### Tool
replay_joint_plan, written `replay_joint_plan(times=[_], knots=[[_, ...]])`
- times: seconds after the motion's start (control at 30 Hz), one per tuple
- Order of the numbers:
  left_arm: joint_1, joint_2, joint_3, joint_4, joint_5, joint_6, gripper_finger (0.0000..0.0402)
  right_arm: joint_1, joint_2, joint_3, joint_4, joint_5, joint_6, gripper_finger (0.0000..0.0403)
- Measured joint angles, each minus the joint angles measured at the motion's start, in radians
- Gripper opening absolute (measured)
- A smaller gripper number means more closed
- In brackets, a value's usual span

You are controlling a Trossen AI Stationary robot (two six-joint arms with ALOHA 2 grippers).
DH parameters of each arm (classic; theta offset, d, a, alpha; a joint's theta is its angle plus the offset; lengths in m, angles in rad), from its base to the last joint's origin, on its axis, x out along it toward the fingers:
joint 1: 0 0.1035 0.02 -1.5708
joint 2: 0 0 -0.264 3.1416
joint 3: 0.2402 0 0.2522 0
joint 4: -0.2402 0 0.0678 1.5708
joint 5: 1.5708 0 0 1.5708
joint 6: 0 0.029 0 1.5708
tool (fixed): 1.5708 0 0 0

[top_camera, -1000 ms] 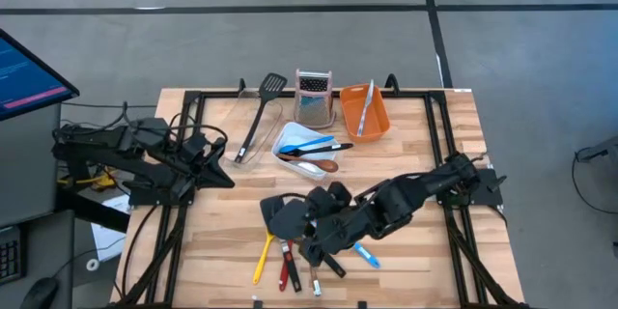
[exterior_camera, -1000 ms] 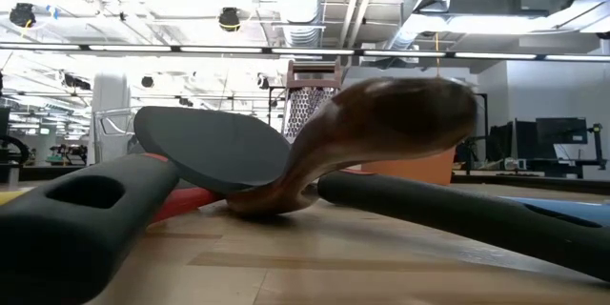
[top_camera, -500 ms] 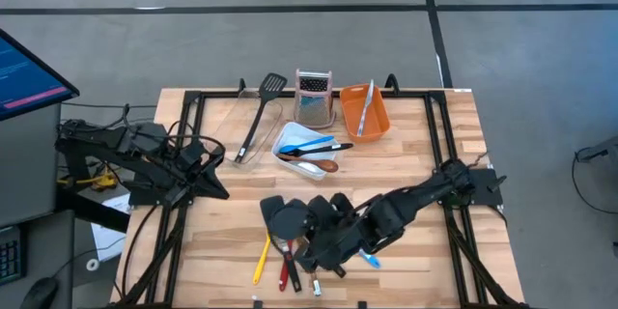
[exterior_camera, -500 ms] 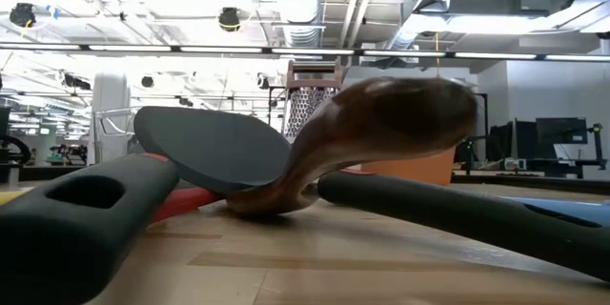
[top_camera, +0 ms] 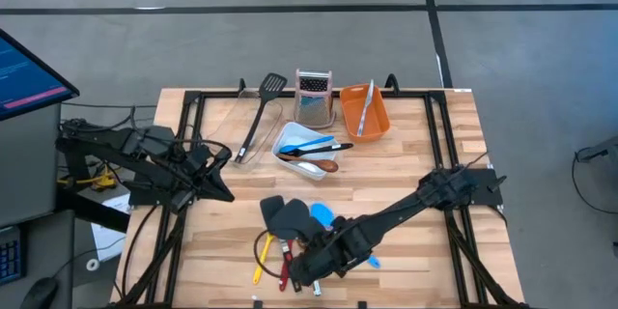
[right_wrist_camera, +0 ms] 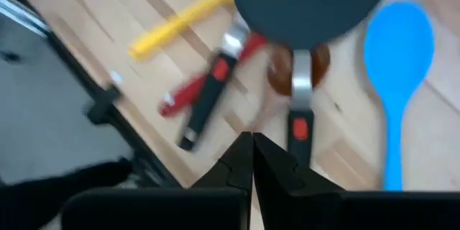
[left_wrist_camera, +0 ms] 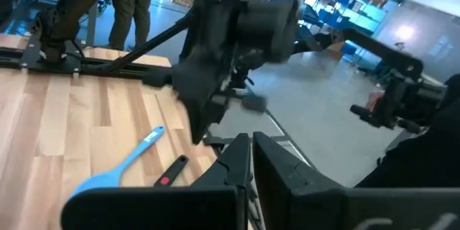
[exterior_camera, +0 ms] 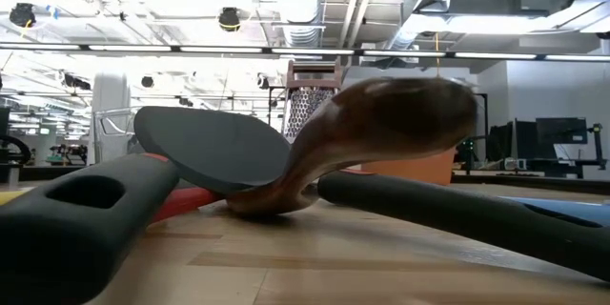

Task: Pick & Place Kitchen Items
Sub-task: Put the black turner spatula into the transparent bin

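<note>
The kitchen items lie in a loose pile near the table's front edge. They are black spatulas [top_camera: 281, 215], a blue spoon [right_wrist_camera: 397, 50], a yellow-handled tool [right_wrist_camera: 178, 23], red-and-black handles [right_wrist_camera: 207, 95] and a wooden spoon [exterior_camera: 381, 129]. My right gripper [right_wrist_camera: 251, 142] is shut and points steeply down over the bare wood between two red-and-black handles; in the high view it [top_camera: 304, 268] is over the pile's near end. I see nothing between its fingers. My left gripper [left_wrist_camera: 251, 144] is shut and held above the table's left side [top_camera: 220, 189].
At the back of the table stand a steel grater with a pink top [top_camera: 313, 97], an orange tub [top_camera: 367, 114], a white tub [top_camera: 301, 147] holding blue, black and wooden utensils, and a clear tub [top_camera: 253, 133] with a black slotted turner. Black frame rails [top_camera: 183, 154] run along both sides of the table.
My right gripper has come down and moved toward the table's near edge and a little left, tipping more steeply over the utensil pile. Its arm has moved off the blue spoon's bowl, which now shows. The utensils lie where they were.
</note>
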Motion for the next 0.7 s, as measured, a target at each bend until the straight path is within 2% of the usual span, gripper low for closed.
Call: replay_joint_plan(times=[0.3, 0.7], knots=[[0.0, 0.03, 0.0, 0.001, 0.004, 0.001, 0.0003, -0.009, 0.104, 0.0, -0.046, -0.162, 0.0, 0.0016], [0.0, 0.038, 0.0, -0.001, 0.0, 0.001, 0.0003, -0.016, 0.17, 0.0, -0.109, -0.184, -0.039, 0.013]])
